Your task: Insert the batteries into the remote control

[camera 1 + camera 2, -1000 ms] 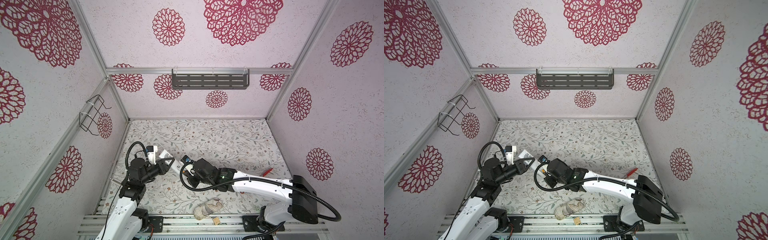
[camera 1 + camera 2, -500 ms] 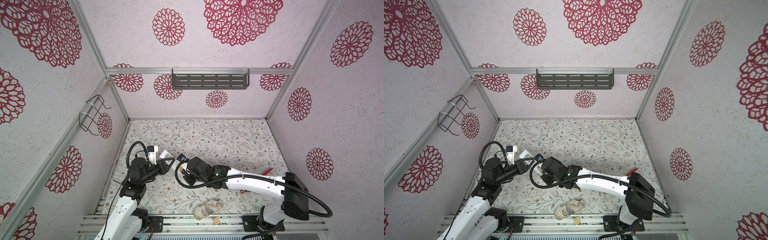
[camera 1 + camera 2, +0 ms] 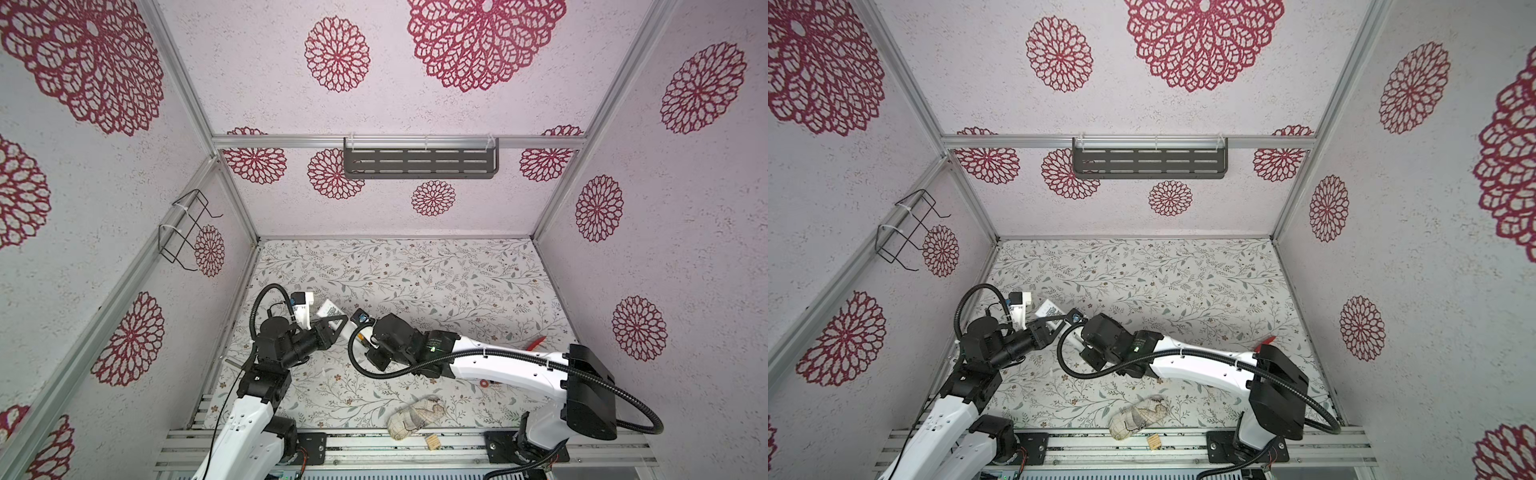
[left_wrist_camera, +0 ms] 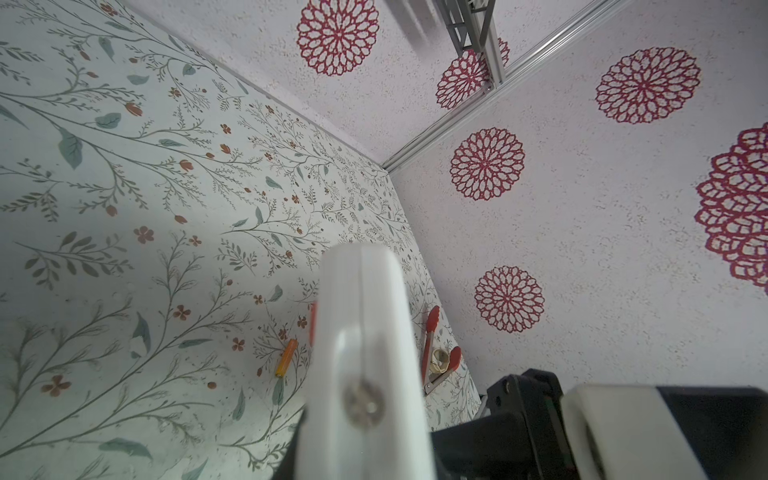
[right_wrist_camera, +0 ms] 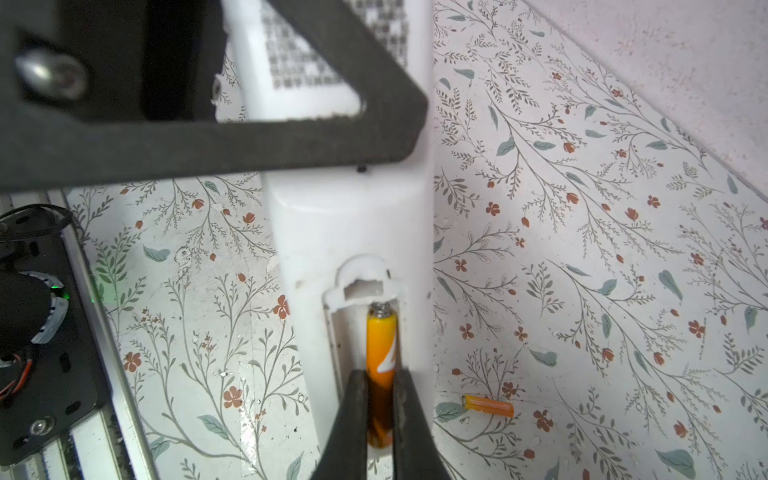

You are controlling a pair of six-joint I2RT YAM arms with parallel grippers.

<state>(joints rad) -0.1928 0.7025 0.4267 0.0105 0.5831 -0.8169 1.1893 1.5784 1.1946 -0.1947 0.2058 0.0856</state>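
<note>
Overhead: we look down into a booth with pale walls stamped with red rosettes; a floral table fills the floor, and both top views show the work gathered near its left side.
Left gripper: clamped on the remote control — in the right wrist view one black triangular finger crosses the remote's back over the QR sticker.
Remote control: white and slim, back side facing up toward us, its battery bay uncovered at the end nearer the right arm.
Right gripper: its two dark fingers pinch an orange battery by the half away from its metal tip.
Held battery: it lies lengthwise in the open bay, metal tip at the bay's end by the contact; we cannot tell whether it is fully seated.
Second battery: loose on the table, near the remote and apart from it.
Red-tipped tongs: lying by the right wall, well apart from the remote.
Cloth bundle: beige and patterned, at the table's front edge, with a small wooden block just beside it on the metal rail.
Walls: we see a wire basket on the left wall and a dark slotted shelf on the back wall.
</note>
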